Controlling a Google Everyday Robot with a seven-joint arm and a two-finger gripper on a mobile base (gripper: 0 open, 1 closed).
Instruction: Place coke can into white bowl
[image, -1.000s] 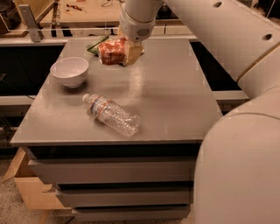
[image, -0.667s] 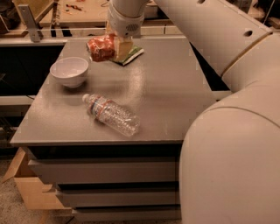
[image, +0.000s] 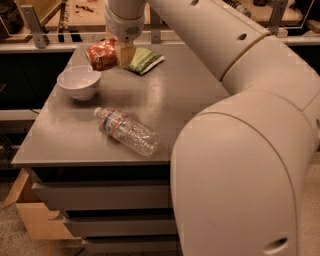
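The coke can (image: 101, 55) is red with white markings. My gripper (image: 120, 54) is shut on it and holds it sideways in the air near the table's far left, above and just right of the white bowl (image: 78, 82). The bowl stands upright and empty on the grey table (image: 190, 100) at its left side. The can sticks out to the left of the fingers (image: 125, 55).
A clear plastic water bottle (image: 127, 131) lies on its side near the table's front. A green packet (image: 144, 60) lies at the back, right of the gripper. My arm fills the right of the view. A cardboard box (image: 35, 215) sits on the floor, lower left.
My gripper has carried the coke can to the left, from the back middle of the table toward the bowl, uncovering the green packet.
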